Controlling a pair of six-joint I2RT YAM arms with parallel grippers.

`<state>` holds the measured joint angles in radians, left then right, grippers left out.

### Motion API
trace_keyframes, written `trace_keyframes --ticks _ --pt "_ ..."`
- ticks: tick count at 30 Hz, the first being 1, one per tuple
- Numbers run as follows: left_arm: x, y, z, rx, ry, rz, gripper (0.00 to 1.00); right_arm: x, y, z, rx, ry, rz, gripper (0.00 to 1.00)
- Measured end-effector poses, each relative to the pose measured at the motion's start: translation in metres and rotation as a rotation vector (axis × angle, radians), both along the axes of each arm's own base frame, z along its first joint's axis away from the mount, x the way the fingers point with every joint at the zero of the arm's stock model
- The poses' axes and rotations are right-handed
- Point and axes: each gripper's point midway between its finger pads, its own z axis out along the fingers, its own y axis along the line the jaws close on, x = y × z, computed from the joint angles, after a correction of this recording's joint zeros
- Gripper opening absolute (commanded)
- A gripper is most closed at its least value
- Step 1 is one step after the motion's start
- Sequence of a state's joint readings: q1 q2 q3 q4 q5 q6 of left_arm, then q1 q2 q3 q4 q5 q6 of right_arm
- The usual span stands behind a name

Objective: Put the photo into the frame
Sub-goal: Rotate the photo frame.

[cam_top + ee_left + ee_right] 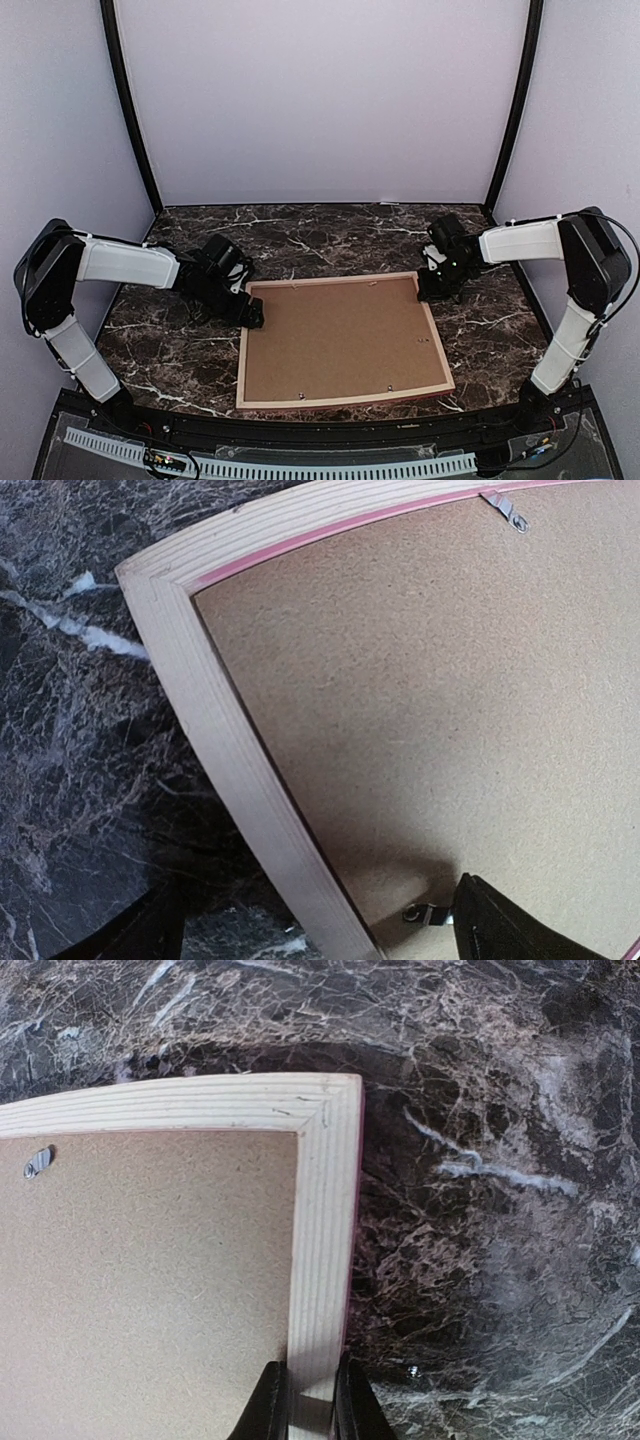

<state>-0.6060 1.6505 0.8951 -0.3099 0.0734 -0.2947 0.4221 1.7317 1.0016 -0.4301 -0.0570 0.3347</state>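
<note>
The frame lies face down on the marble table, pale wood reverse up, with a thin pink edge showing. The brown backing board fills it. The photo is hidden. My left gripper is open at the frame's far left side. In the left wrist view its fingers straddle the wooden rail without touching it, the left gripper over the rail and one finger above the board by a metal tab. My right gripper is shut on the right rail near the far right corner, the right gripper pinching it from both sides.
Small metal tabs hold the board along the frame's inner edge, one tab in the right wrist view and another tab in the left wrist view. Dark marble tabletop surrounds the frame. Pale walls enclose the back and sides.
</note>
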Motion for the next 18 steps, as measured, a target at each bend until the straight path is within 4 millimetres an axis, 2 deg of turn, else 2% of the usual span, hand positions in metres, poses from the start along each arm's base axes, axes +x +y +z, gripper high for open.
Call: trace_keyframes --ticks 8,14,18 --pt "-0.0016 0.0008 -0.0007 0.006 0.007 -0.006 0.95 0.0001 0.0001 -0.0001 -0.002 0.006 0.000 0.07" --pt "-0.0034 0.0033 -0.0017 0.021 0.011 -0.011 0.87 0.0004 -0.0002 -0.0002 -0.002 0.011 -0.001 0.07" --pt "-0.0061 0.0038 -0.0019 0.026 0.021 -0.013 0.77 0.0023 0.0007 -0.0001 0.004 0.006 -0.001 0.07"
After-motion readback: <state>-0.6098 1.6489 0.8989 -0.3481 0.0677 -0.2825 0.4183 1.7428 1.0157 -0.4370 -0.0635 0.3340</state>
